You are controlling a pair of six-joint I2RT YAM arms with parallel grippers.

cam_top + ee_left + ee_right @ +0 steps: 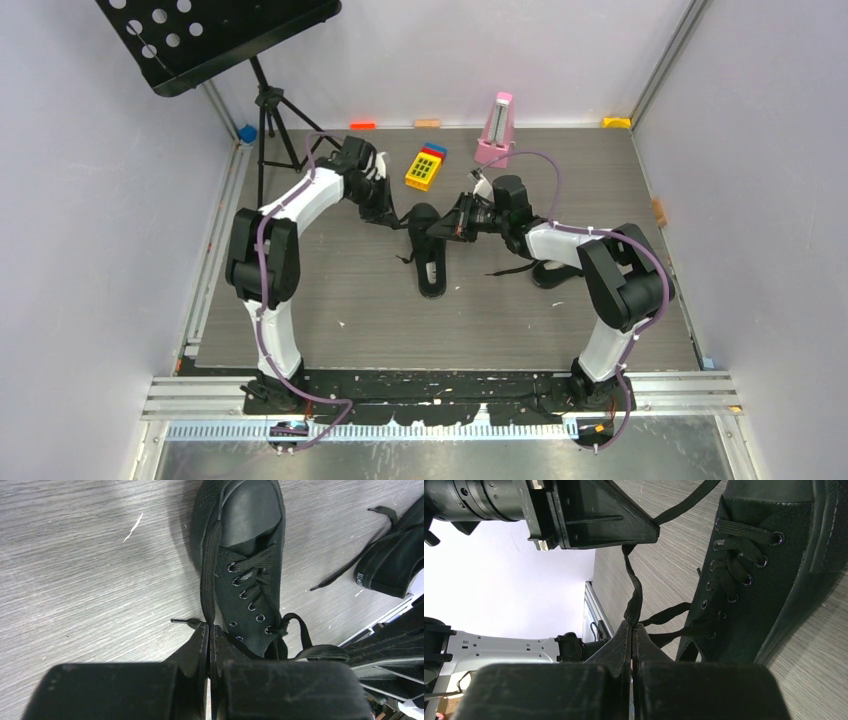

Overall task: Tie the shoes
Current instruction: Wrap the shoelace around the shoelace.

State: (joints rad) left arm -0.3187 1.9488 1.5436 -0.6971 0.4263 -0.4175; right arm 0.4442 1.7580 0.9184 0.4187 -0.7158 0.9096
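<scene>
Black canvas low-top sneakers (430,255) with black laces (209,565). Grey tabletop (340,300), finely streaked like wood grain. Pale pink pyramid-shaped metronome (497,130). Yellow toy keypad (424,168) with red and blue blocks. White robot arms (300,205) with black joints, purple cables (263,335).

The grey wood-grain desk (330,310) carries one black shoe (430,282) near its middle and a second shoe (395,565) to its right. A yellow keypad toy (425,168) and a pink metronome (496,135) stand toward the far edge.

first shoe (430,255) centre, second shoe (549,277) right
</scene>
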